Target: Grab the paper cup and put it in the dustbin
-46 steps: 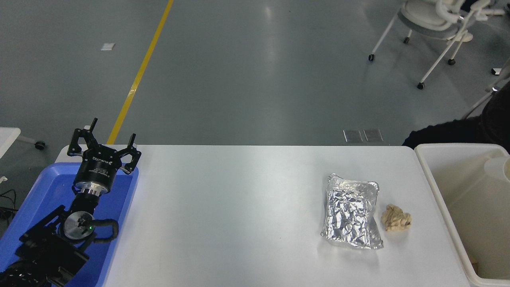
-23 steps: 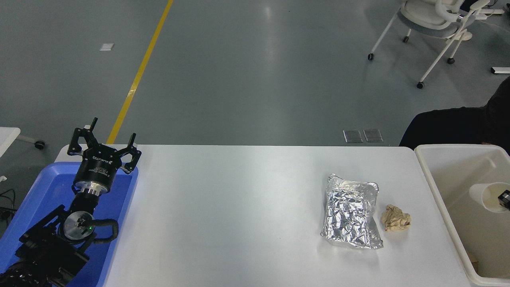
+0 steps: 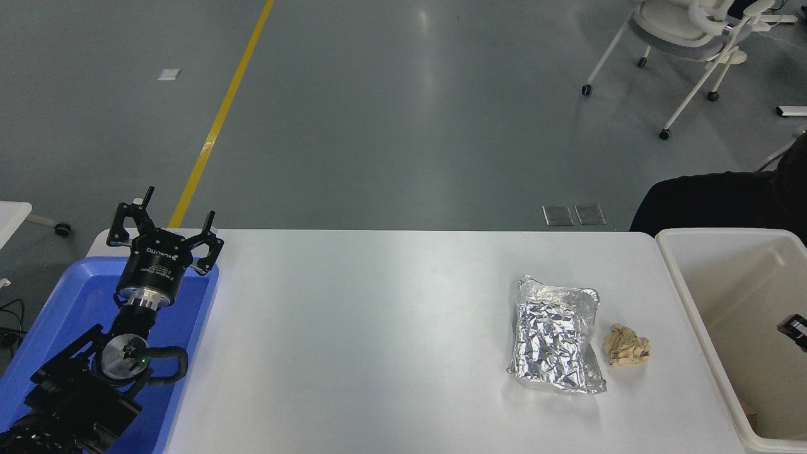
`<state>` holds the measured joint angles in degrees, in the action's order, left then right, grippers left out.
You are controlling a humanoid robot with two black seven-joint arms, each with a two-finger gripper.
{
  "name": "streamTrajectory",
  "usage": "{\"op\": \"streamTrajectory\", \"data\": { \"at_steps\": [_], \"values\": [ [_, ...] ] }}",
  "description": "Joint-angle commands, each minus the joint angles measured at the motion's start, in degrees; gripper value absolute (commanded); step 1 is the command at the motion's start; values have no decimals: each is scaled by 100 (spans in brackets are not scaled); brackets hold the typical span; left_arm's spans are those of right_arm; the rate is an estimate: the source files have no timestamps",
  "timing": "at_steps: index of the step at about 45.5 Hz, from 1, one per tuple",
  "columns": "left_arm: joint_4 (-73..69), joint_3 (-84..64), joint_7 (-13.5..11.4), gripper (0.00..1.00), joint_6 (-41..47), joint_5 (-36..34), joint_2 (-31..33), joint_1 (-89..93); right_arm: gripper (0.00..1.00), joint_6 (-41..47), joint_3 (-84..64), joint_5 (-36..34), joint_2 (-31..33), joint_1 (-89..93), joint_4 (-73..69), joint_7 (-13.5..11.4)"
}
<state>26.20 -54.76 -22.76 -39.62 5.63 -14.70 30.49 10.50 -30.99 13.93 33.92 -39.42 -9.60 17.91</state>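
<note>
The white table carries a crinkled silver foil packet on its right half, lying flat, with a crumpled tan paper ball just beside it on the right. Neither touches the table's edge.

Against the table's right end stands the dustbin, a big off-white tub with a rounded rim and sloping walls. Over its inside, at the picture's right edge, a small black piece of the right gripper pokes into view. So little of it shows that I cannot tell whether its fingers are apart or together. The paper cup is not visible anywhere in this view, neither on the table nor in the part of the dustbin that shows.

At the lower left the left arm rests over a shallow blue tray, its left gripper pointing away from the camera with the fingers spread apart and nothing between them.

Beyond the dustbin, at the far right, a dark-clothed person is partly in view. White wheeled chairs stand on the grey floor behind.
</note>
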Motion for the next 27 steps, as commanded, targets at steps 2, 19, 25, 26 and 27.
{"op": "streamTrajectory", "data": {
  "at_steps": [2, 19, 25, 26, 27],
  "values": [
    [8, 0, 0, 100, -2, 0, 2, 9, 100, 40, -1646, 57, 606, -1882, -1700, 116],
    [8, 9, 9, 100, -2, 0, -7, 9, 100, 259, -3097, 1719, 871, -5259, -5410, 29],
    [8, 9, 9, 100, -2, 0, -7, 9, 100, 1128, -3168, 1517, 678, -6155, -5973, 55],
    [8, 9, 9, 100, -2, 0, 2, 9, 100, 1287, -3176, 1447, 634, -6296, -6061, 55],
    [-1, 9, 9, 100, -2, 0, -7, 9, 100, 1419, -3185, 1377, 581, -6436, -6140, 55]
  ]
}}
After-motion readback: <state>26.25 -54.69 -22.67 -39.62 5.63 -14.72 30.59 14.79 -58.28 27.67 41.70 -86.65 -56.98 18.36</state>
